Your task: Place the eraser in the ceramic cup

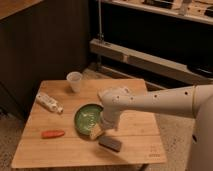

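Dark grey flat eraser [110, 144], likely light, stiff, best pinched across its width, lies by the wooden worktop's [142, 136] front edge; the pincer [106, 124] hangs just behind, state unclear.

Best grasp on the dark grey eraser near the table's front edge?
Probably straight down from above, pinching the eraser across its short width: it lies flat on the table, too low for a side approach. The gripper hangs just beyond it, at the green bowl's near rim.
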`<action>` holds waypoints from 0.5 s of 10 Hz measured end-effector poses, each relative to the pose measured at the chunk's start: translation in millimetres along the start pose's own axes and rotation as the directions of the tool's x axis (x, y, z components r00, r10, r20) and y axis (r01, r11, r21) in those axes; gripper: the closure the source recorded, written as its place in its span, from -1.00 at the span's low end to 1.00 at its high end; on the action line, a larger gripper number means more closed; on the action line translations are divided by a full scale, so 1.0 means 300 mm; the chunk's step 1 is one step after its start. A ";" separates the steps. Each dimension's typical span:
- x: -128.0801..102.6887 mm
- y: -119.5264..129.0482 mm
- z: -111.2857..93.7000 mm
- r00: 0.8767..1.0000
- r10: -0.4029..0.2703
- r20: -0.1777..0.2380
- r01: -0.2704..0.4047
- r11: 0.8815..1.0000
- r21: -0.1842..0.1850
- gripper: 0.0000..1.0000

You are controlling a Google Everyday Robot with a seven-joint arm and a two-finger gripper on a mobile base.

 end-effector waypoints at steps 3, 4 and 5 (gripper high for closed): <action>0.041 0.025 0.033 0.999 -0.045 -0.013 0.045 0.999 -0.023 -0.60; 0.058 0.024 0.029 0.999 -0.051 -0.009 0.051 0.998 -0.041 -0.60; 0.072 0.019 0.021 0.999 -0.052 -0.007 0.052 0.997 -0.049 -0.60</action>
